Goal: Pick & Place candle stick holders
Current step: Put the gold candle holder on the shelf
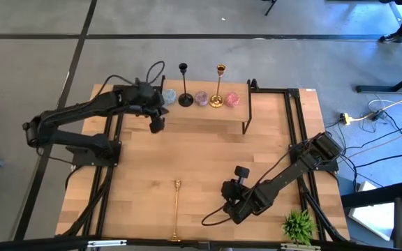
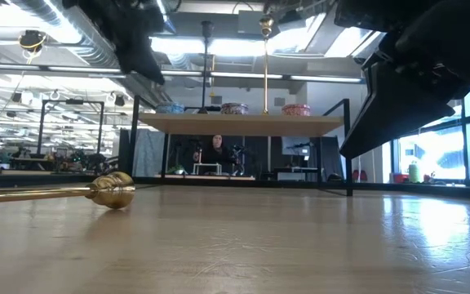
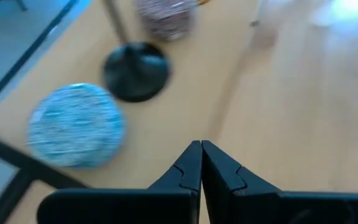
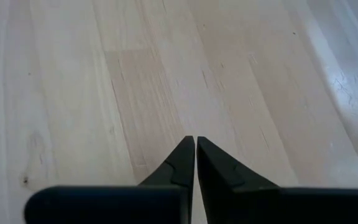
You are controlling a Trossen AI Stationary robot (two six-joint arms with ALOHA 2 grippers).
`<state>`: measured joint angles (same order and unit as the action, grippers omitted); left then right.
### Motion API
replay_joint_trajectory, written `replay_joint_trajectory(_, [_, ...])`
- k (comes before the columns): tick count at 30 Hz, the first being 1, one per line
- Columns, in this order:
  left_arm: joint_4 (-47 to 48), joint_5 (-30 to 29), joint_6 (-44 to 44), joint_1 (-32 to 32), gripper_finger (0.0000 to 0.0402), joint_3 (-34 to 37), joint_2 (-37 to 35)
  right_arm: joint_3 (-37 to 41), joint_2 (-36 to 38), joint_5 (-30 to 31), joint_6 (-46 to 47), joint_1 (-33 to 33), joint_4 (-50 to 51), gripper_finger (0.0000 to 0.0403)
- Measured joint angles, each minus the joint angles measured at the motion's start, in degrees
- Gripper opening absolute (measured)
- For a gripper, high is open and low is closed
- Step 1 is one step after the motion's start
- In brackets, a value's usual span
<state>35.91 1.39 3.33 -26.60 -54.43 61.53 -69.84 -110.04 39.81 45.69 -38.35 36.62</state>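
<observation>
Two candle holders are already standing on the raised shelf [image 1: 208,118] at the far side of the desk [image 1: 201,167]: the black candle holder [image 1: 185,87] and a gold candle holder [image 1: 218,87], both upright among small patterned bowls. We are judging that the third is next. That fallen gold holder [image 1: 176,209] is lying flat near the desk's front edge, its long axis running front to back, cup end toward the shelf. Our left pincer [image 3: 201,163] is hovering by the shelf's left end, fingers pressed together and empty. Our right pincer [image 4: 195,160] is hanging over bare wood, fingers together, holding nothing. Next, we are thinking, one pincer needs opening and lowering across the thin stem.
</observation>
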Motion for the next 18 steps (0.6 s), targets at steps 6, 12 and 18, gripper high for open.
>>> replay_joint_trajectory(6, [0.6,-3.8,-6.8,11.0,0.0001,0.0,-2.9,0.0,0.0,0.0,0.0,0.0,-0.2,0.0021])
replay_joint_trajectory(12, [1.8,-12.3,-14.2,24.1,0.0001,0.2,-3.6,0.0,0.0,0.0,0.0,0.0,-0.6,0.0021])
replay_joint_trajectory(18, [-2.0,-23.7,-23.8,37.2,0.0001,6.7,-3.6,0.0,0.0,0.0,0.0,0.0,-0.9,0.0021])
